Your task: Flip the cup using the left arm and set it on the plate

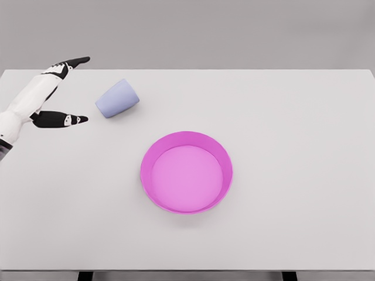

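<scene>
a bare simulated test bench – a plain white table (pixel 304 175) against a flat grey backdrop (pixel 234 29), evenly lit – no furnishings marking any home or shop.

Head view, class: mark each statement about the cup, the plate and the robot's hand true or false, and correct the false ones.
1. The cup lies on its side on the table. True.
2. The cup sits inside the plate. False: it lies on the table up and to the left of the plate, apart from it.
3. The left hand grips the cup. False: its fingers are spread open beside the cup, not touching it.
4. The plate is pink and holds nothing. True.
5. The right arm shows. False: only the left arm shows.
</scene>
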